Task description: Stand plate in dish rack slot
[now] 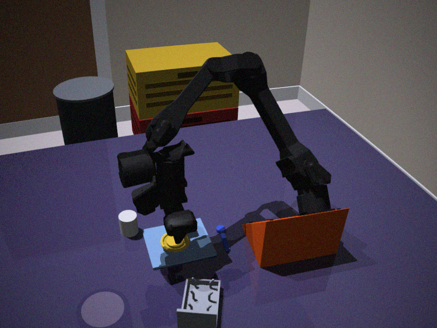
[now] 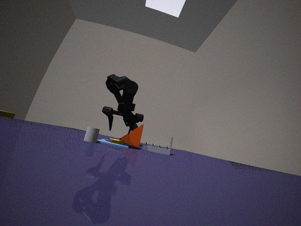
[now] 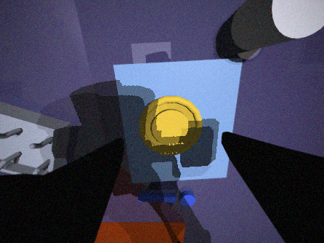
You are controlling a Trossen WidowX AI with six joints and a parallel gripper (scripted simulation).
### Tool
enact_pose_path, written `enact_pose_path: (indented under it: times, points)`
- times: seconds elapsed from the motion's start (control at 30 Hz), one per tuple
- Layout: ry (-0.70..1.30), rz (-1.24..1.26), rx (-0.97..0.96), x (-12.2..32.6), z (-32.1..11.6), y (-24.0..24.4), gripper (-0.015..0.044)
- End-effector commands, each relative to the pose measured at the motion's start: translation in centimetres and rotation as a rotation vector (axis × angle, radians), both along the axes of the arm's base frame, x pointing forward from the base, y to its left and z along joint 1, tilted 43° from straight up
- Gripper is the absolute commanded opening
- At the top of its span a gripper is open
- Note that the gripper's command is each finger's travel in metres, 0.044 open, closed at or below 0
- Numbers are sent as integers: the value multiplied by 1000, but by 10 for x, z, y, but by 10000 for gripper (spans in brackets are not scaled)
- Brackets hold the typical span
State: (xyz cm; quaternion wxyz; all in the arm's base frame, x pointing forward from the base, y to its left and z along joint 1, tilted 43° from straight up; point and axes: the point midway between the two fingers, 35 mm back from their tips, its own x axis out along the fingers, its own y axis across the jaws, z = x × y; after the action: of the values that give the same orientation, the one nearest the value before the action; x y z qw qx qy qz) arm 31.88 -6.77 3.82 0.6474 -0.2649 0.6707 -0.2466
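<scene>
The yellow round plate lies flat on the light blue square board. My gripper is open and empty. It points down above the plate, with one finger on either side of it in the wrist view and the fingertips above the board. In the top view the near finger covers part of the plate and hides the other fingertip. The grey dish rack stands apart from the board, with curved rails inside and nothing in its slots.
A white cylinder stands near a board corner. A blue spoon-like thing lies between the board and the orange wedge-shaped block. The block stands near the arm's base.
</scene>
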Motion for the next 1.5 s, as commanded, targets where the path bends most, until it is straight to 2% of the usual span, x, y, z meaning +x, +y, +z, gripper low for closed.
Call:
enact_pose_path:
  times: [0.0, 0.83, 0.97, 1.1, 1.47]
  points:
    - [9, 1, -6, -2, -6, -6, 400]
    - [9, 1, -9, -5, -33, -33, 400]
    - [9, 1, -9, -5, -33, -33, 374]
    - [9, 1, -9, -5, -33, -33, 374]
    - [9, 1, -9, -5, -33, -33, 301]
